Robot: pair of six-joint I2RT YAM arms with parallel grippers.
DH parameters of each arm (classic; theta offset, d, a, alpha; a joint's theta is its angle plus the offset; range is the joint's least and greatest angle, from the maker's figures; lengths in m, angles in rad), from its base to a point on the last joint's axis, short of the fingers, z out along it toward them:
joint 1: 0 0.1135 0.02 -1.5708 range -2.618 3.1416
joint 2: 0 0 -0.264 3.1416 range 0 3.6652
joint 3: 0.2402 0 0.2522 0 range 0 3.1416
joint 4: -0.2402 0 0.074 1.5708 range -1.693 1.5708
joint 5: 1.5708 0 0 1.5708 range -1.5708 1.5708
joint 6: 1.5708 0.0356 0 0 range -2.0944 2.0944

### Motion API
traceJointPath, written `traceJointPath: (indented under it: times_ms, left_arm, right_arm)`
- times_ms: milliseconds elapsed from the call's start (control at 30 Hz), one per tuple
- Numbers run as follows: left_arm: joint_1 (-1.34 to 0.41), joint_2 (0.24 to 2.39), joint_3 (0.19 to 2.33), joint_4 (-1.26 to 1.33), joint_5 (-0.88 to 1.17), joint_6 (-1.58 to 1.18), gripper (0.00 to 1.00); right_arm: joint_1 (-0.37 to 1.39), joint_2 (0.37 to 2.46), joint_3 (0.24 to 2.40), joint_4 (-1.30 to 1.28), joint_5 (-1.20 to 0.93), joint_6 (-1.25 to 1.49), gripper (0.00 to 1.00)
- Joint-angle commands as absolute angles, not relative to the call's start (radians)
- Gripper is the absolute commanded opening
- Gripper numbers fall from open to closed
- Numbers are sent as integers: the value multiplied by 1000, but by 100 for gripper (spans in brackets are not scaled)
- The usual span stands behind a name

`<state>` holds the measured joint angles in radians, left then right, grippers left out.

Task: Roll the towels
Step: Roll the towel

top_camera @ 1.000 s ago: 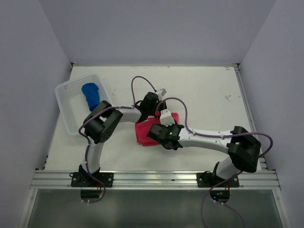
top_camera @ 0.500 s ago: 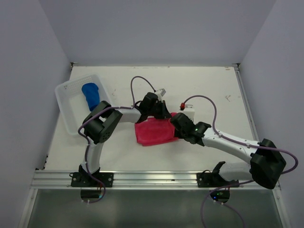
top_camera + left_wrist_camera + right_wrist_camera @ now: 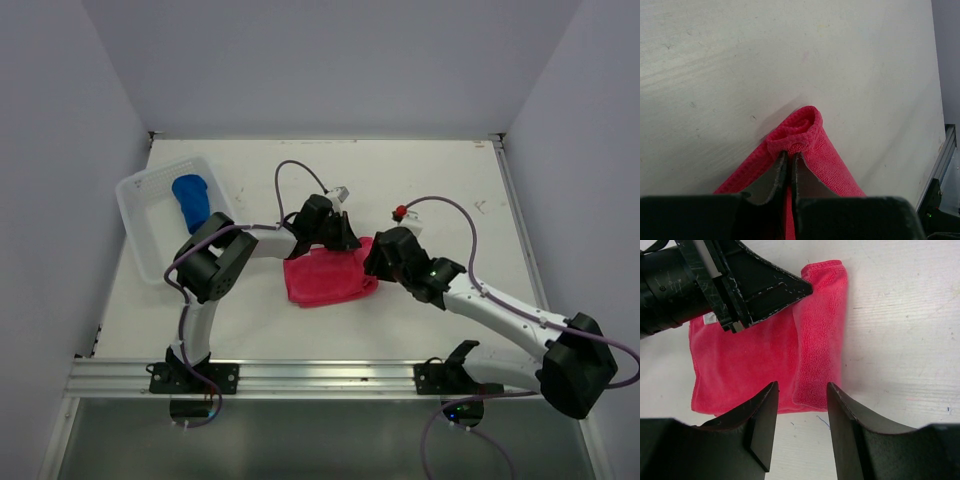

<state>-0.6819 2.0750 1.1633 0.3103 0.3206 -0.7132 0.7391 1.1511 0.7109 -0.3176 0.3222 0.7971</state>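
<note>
The pink-red towel [image 3: 322,280] lies flat on the table's middle, its right edge turned over into a narrow roll [image 3: 821,340]. My left gripper [image 3: 349,243] is shut on the far end of that roll [image 3: 799,131], fingertips [image 3: 782,167] pressed together on the cloth. My right gripper [image 3: 802,390] hovers at the roll's near end, jaws apart with nothing between them; the towel's edge lies just past the tips. In the top view the right gripper [image 3: 373,262] sits at the towel's right side. The blue towel [image 3: 190,200] lies rolled in the basket.
A white slotted basket [image 3: 136,222] stands at the table's left, holding the blue towel. Both arms' cables [image 3: 290,170] loop above the table's middle. An aluminium rail [image 3: 320,378] runs along the near edge, and grey walls close in both sides.
My right arm has turned at the pink towel's right edge, and its jaws have spread a little. The left gripper kept its hold and place.
</note>
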Motion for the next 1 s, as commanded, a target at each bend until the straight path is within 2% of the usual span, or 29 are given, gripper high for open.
traceJointPath:
  times_ms: [0, 467, 967]
  left_arm:
    - [-670, 2057, 1138, 279, 256, -660, 0]
    - [-670, 2049, 1141, 275, 258, -657, 0]
    - [-670, 2042, 1146, 275, 259, -661, 0]
  right_arm:
    - [724, 1123, 704, -284, 305, 807, 47]
    - [663, 1230, 672, -250, 209, 867, 42]
    - [663, 1308, 617, -212, 158, 828, 44]
